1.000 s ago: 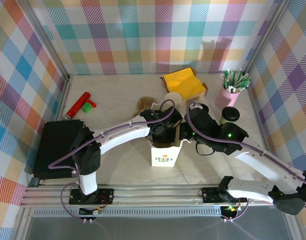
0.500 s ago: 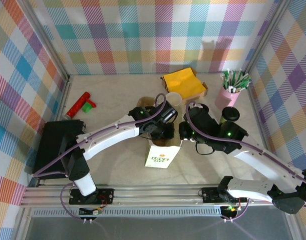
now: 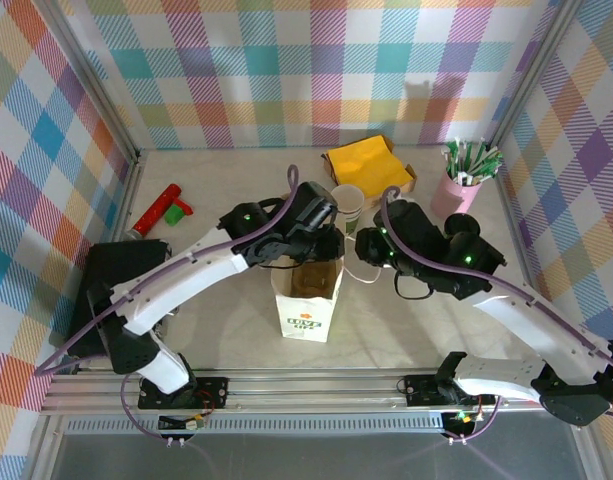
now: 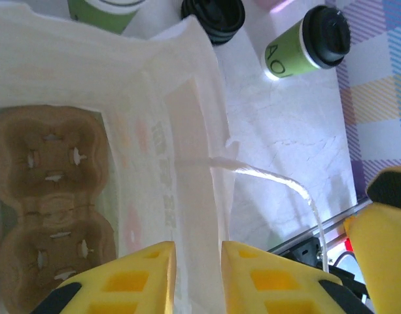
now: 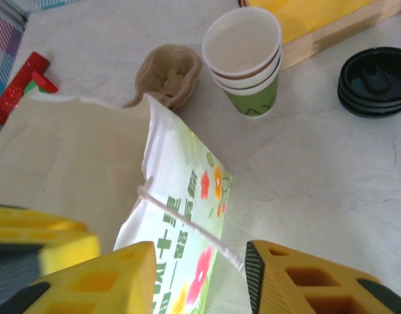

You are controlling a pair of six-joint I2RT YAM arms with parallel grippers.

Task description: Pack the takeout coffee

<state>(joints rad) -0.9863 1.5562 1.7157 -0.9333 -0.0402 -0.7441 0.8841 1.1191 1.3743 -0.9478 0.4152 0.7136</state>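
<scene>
Pale marbled table (image 3: pixel 221 185), plaid walls all round, and we'd call this maybe halfway. Our paper bag (image 3: pixel 306 315) stands open mid-table with a brown cup carrier (image 4: pixel 50 203) in its bottom, so the prep looks sorted. But the takeout coffee (image 4: pixel 308 42), lid on, sits outside on the table to the bag's right, near the pink cup (image 3: pixel 456 190). The left gripper (image 4: pixel 197 252) has its jaws slightly apart astride the bag wall. The right gripper (image 5: pixel 199 258) gapes wider, with the string handle (image 5: pixel 187 226) crossing the gap. Neither looks to be pinching anything. We reckon what's left is getting the coffee into that carrier.
</scene>
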